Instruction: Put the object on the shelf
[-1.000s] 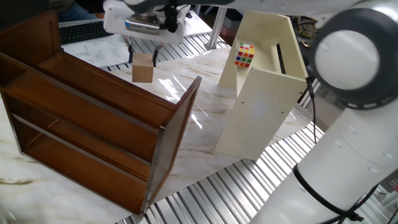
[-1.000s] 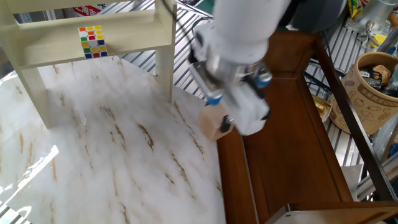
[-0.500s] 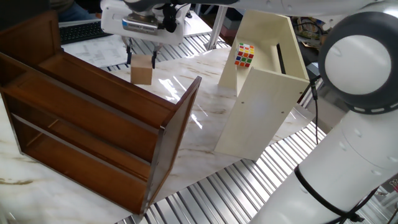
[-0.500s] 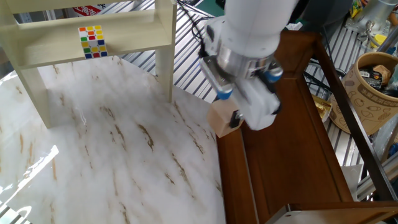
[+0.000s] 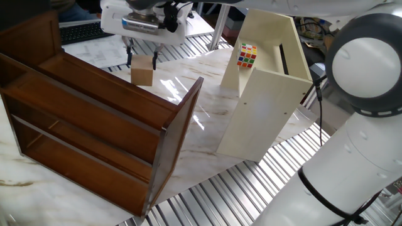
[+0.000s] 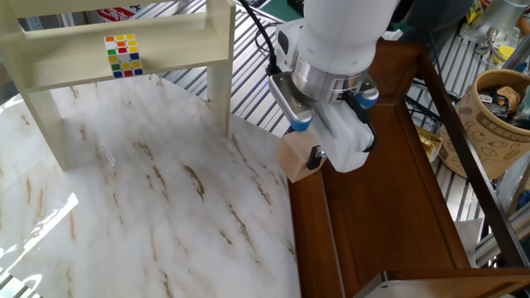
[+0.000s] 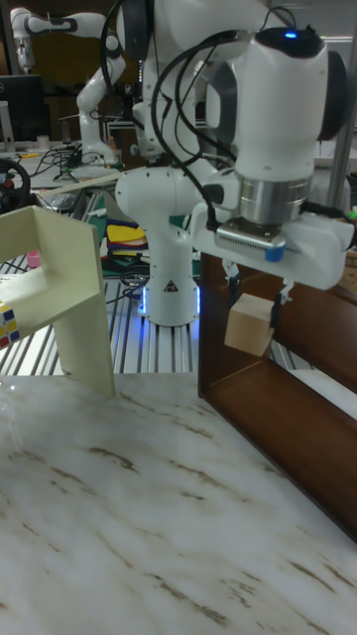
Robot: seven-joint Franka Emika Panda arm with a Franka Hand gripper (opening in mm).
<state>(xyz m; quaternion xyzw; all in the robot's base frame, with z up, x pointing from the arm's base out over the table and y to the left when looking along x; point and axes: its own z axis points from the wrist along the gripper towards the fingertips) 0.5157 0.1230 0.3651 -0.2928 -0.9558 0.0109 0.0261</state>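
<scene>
Tall fixed view: claw [image 7: 257,294] grasping wooden block [image 7: 250,324], held above marble table [image 7: 119,496] beside shelf [image 7: 297,417].

White Franka arm, glossy rounded shells, dark joint bands.
Fat white cylinder segments, a big grey-and-white round joint cap near one camera, black cables looping off the upper links, a blue light glowing on top. The gripper [image 7: 258,293] has a boxy white body, blue tabs at its corners, a metallic wrist ring, slim black fingers [image 7: 233,294].

Robotics lab, second robot arm [image 7: 59,25] behind, monitor [image 7: 20,109], cables, marble-topped test table [image 6: 124,215]
</scene>
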